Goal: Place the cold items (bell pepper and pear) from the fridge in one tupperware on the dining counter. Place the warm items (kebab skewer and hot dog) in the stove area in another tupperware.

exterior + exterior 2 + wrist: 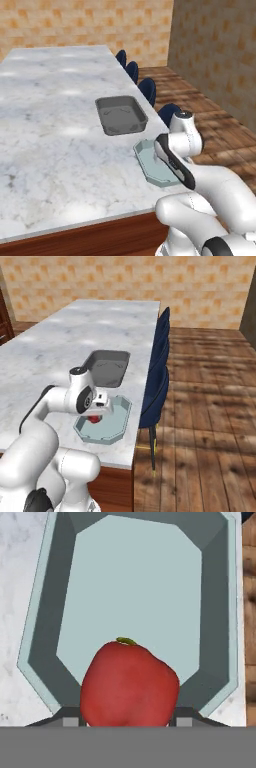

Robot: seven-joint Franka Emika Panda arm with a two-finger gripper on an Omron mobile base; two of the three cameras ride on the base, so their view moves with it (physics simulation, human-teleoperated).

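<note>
Clearly early on: the claw (128, 724) grips the red bell pepper (129, 683) above the pale octagonal tupperware (120, 428) on the counter (45, 130). At its 12 o'clock, the grey tupperware (121, 115) sits empty; pear, skewer and hot dog remain.

the left base view looks forward and down from behind the arm's left, over the marble desk (55, 130). the right base view looks from behind its right, taking in the same desk (45, 361) and more floor. both share the pale tupperware (146, 162) (120, 423) and grey tupperware (121, 116) (106, 368). the hand view looks close, straight down into the pale tupperware (135, 587).
</note>
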